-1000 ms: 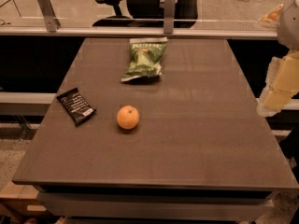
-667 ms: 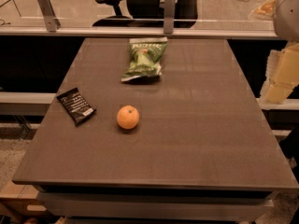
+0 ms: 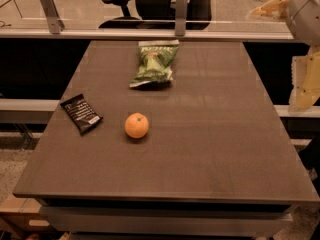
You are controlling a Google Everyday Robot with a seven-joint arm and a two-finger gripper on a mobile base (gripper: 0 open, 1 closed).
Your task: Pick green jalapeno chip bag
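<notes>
The green jalapeno chip bag (image 3: 154,62) lies flat at the far middle of the dark table (image 3: 210,149), with white lettering at its top end. My gripper (image 3: 305,81) shows as pale cream parts at the right edge of the view. It is beyond the table's right side, far from the bag and holding nothing that I can see. Part of the arm (image 3: 300,6) sits above it in the top right corner.
An orange fruit (image 3: 136,125) sits left of the table's centre. A small black wrapper with a white label (image 3: 81,113) lies near the left edge. A glass railing with metal posts (image 3: 181,11) and an office chair (image 3: 150,1) stand behind the table.
The arm and gripper at the right edge have shifted slightly up and turned. The bag, fruit and wrapper have not moved.
</notes>
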